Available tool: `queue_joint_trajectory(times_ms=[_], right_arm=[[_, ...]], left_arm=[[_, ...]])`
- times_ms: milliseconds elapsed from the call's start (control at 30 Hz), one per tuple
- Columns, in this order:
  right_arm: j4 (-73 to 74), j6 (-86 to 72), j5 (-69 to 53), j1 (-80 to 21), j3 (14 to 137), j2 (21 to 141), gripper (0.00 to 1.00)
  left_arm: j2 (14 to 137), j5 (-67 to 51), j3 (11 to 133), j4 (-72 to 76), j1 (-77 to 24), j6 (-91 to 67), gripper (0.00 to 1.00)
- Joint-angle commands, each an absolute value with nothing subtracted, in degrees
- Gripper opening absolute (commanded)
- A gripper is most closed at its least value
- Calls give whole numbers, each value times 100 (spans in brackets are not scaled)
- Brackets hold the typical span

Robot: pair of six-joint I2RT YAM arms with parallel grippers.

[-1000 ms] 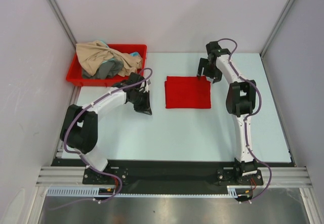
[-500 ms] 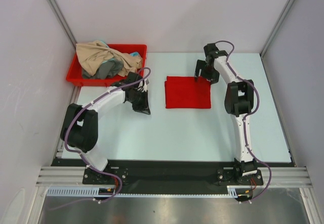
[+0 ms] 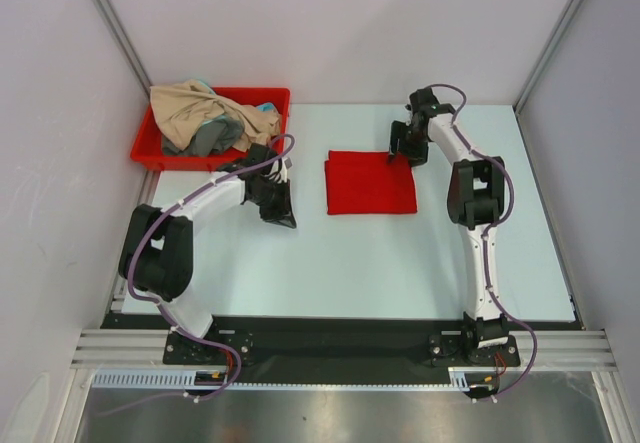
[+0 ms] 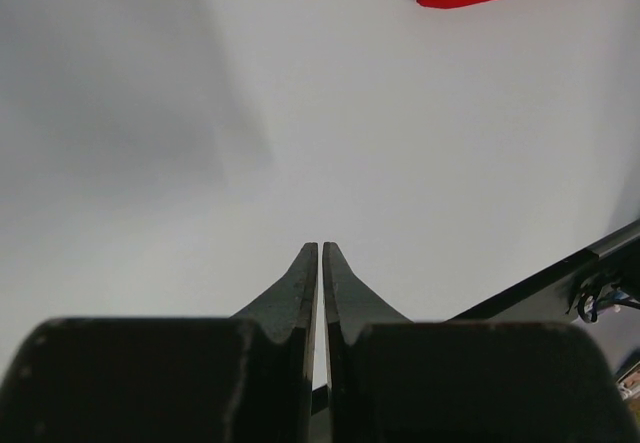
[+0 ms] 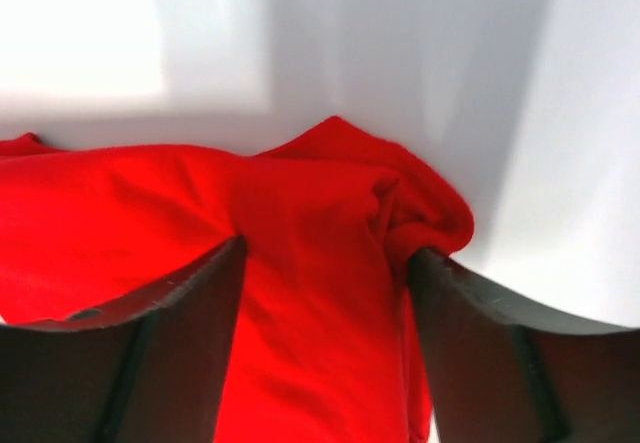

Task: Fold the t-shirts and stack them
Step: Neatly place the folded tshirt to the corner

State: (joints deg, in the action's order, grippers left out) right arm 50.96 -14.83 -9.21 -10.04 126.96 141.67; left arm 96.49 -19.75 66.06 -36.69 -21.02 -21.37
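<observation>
while astride red t-shirt (image 5: 300, 263), right gripper (image 5: 325, 253)

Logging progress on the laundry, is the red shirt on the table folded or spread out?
Folded. The red t-shirt lies as a compact rectangle on the table, no sleeves sticking out; its far right corner is bunched.

Bright, even light; soft shadows

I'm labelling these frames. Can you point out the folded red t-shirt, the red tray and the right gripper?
red t-shirt (image 3: 370, 185), top view, middle of the folded cloth.
red tray (image 3: 278, 94), top view, far right rim.
right gripper (image 5: 325, 258), right wrist view, midway between fingertips.
</observation>
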Motion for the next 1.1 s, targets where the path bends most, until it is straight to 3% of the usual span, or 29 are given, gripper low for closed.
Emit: queue_joint_trajectory(times_ms=[0,33,67,133,167,233,333,500,767,1067], right_arm=[[4790,-1248,-1634,-958,12683,14273,66],[4790,-1274,-1678,-949,12683,14273,61],[4703,-1283,-1774,-932,12587,14239,49],[4527,-1370,-1854,-905,12429,14055,44],[4413,-1406,-1924,-888,12358,13993,33],[4351,-1485,-2030,-835,12235,13905,24],[4333,-1529,-2276,-703,12269,13878,0],[4482,-1425,-2391,-493,12375,13685,0],[5370,-625,-1565,-431,13288,13755,0],[5019,-9,-1548,334,14361,14300,0]], left_arm=[[9545,-2127,6565,-3559,-2048,-2065,9],[9536,-2144,6557,-3560,-2048,-2083,9],[9545,-2153,6548,-3551,-2048,-2092,9],[9536,-2188,6487,-3507,-2039,-2118,8],[9545,-2232,6460,-3498,-2039,-2144,9],[9554,-2276,6416,-3454,-2030,-2171,9],[9571,-2338,6398,-3428,-2013,-2197,8],[9571,-2364,6364,-3419,-1995,-2197,8],[9615,-2549,6197,-3287,-1986,-2250,8],[8992,-2286,5520,-3208,-2057,-2408,7]])
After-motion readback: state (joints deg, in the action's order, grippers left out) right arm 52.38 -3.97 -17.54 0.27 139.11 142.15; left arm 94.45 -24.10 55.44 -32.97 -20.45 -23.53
